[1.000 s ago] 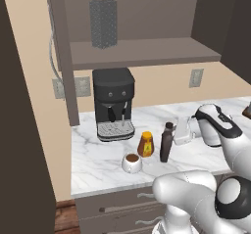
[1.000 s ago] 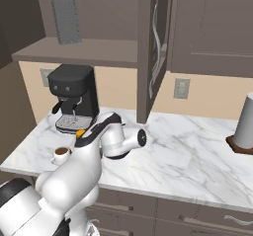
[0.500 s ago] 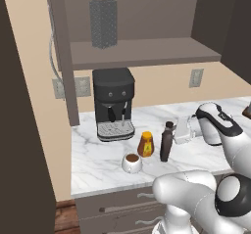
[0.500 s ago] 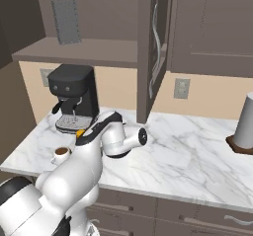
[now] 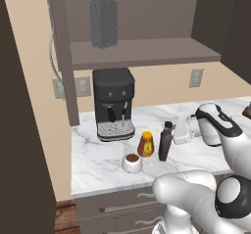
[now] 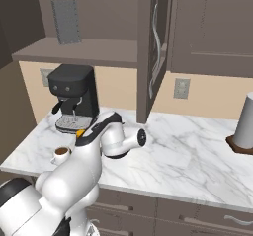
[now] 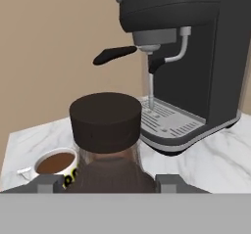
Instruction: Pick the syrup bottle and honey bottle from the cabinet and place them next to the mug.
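Fingers still apart, flanking syrup bottle.

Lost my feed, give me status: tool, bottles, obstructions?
Tool open, fingers either side of syrup bottle. Syrup and honey bottle both upright on counter beside mug. Coffee machine behind, not blocking.

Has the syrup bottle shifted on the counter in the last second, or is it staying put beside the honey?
Yes. The syrup bottle has shifted slightly left, toward the honey bottle, just right of the honey.
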You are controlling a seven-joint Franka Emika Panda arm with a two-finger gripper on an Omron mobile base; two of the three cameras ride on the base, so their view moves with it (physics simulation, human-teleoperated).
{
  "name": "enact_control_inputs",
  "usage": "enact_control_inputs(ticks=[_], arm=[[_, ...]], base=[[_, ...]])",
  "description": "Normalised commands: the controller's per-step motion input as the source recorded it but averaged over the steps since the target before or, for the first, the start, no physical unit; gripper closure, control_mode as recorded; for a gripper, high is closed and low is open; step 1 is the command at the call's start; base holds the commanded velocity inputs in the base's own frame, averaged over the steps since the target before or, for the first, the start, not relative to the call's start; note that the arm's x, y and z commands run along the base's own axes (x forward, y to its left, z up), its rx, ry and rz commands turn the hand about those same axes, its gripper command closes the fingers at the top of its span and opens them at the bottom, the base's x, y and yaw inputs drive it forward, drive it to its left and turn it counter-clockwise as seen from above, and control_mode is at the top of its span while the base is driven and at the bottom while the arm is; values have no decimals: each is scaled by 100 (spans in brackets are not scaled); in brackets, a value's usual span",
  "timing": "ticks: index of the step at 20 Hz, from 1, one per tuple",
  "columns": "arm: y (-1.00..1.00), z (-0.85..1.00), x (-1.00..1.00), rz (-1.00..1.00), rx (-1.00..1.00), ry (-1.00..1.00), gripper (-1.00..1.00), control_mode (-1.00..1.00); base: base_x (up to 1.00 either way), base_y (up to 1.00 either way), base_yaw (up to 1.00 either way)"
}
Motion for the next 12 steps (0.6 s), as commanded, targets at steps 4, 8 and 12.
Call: enact_control_inputs(ticks=[4,8,12], arm=[[5,0,0,0,0,-2,100,-100],[2,0,0,0,0,0,100,-100],[0,0,0,0,0,0,100,-100]], base=[[0,0,0],[0,0,0],[0,0,0]])
